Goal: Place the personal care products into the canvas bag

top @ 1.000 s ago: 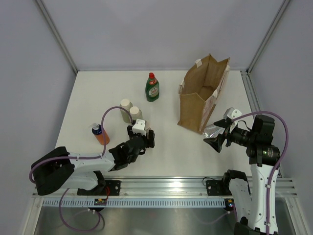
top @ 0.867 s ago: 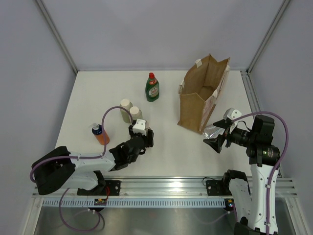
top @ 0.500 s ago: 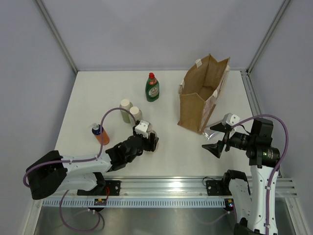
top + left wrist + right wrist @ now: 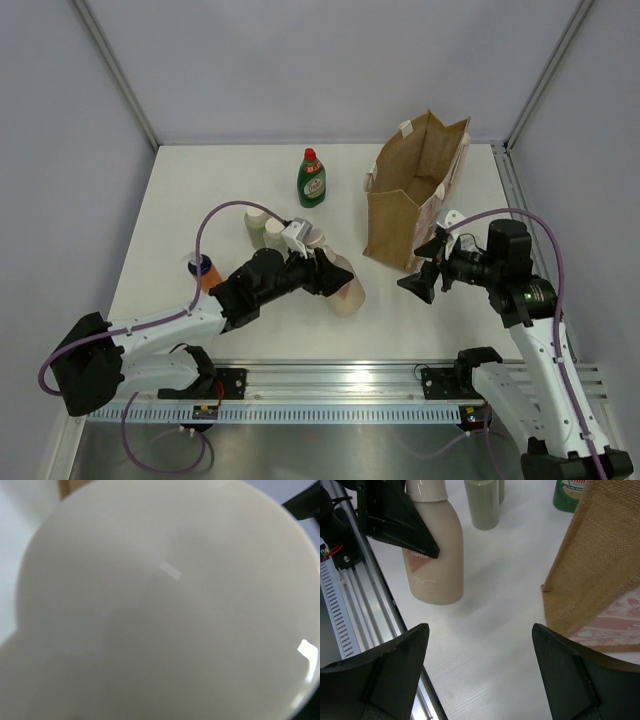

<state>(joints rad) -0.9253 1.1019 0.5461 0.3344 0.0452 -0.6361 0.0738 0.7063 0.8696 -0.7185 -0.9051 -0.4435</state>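
Left gripper (image 4: 335, 272): clamped on the neck of the beige bottle (image 4: 347, 288), which is tilted at mid-table, well short of the bag (image 4: 415, 200).
Right gripper (image 4: 427, 266): spread wide and empty, just beside the bag's near corner, facing the bottle.
Step in hand: I'd raise the bottle above the tall rim before crossing, and let go only once it is over the opening.
Since a second ago: my left arm has reached forward and right, bringing the bottle along. The silver tube then at the right gripper is still partly visible.
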